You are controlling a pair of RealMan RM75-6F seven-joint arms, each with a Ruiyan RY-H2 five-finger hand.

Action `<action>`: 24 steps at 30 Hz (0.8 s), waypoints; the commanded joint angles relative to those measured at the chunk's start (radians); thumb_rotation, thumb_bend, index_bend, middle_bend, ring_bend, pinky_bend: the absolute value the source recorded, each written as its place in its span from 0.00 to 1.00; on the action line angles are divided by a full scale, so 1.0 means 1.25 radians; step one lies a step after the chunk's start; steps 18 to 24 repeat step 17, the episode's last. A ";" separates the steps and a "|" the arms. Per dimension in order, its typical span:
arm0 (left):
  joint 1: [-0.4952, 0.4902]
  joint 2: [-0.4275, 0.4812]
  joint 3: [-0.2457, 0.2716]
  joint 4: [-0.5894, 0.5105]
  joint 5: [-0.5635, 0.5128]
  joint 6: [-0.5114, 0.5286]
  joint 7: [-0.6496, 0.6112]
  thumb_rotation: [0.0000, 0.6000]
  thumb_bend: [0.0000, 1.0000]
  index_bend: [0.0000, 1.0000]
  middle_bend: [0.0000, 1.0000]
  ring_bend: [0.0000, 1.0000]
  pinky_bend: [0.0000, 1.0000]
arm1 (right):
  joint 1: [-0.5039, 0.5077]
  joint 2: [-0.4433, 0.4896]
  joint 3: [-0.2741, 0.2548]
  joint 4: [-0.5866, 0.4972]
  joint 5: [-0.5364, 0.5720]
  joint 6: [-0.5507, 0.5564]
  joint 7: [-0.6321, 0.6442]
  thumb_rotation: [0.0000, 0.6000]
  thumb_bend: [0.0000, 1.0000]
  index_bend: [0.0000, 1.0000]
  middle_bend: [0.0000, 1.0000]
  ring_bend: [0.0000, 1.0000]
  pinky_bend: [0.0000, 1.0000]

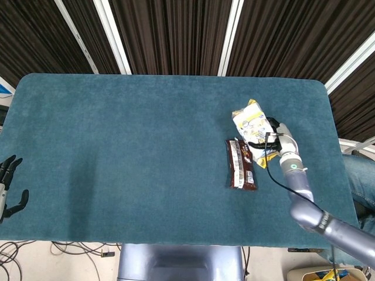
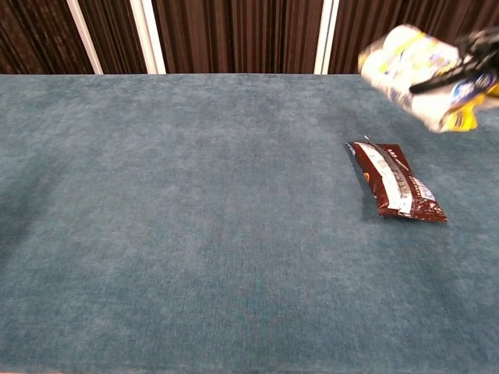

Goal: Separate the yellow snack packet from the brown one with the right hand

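My right hand (image 1: 280, 138) grips the yellow and white snack packet (image 1: 253, 129) and holds it in the air, well above the table; the chest view shows the yellow packet (image 2: 421, 76) blurred near the top right with dark fingers (image 2: 456, 68) across it. The brown snack packet (image 1: 240, 171) lies flat on the teal table (image 1: 146, 146), below and slightly left of the lifted one, and the brown packet (image 2: 396, 189) touches nothing. My left hand (image 1: 9, 187) hangs off the table's left edge, fingers apart, holding nothing.
Dark ribbed curtains with white slanted bars stand behind the table's far edge (image 1: 176, 76). The table's right edge (image 1: 343, 170) lies close to my right arm (image 1: 316, 216). Cables lie on the floor below the front edge.
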 commanded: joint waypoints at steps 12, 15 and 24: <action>0.002 -0.004 0.001 -0.001 0.003 0.006 0.010 1.00 0.47 0.05 0.00 0.03 0.01 | -0.301 0.229 0.055 -0.291 -0.662 0.016 0.463 1.00 0.60 0.61 0.69 0.71 0.63; 0.003 -0.004 0.001 -0.001 0.003 0.008 0.009 1.00 0.47 0.05 0.00 0.03 0.01 | -0.315 0.250 0.024 -0.293 -0.764 0.056 0.554 1.00 0.60 0.61 0.69 0.71 0.62; 0.003 -0.004 0.001 -0.001 0.004 0.008 0.009 1.00 0.47 0.05 0.00 0.03 0.01 | -0.314 0.261 0.007 -0.289 -0.806 0.073 0.594 1.00 0.60 0.61 0.69 0.71 0.62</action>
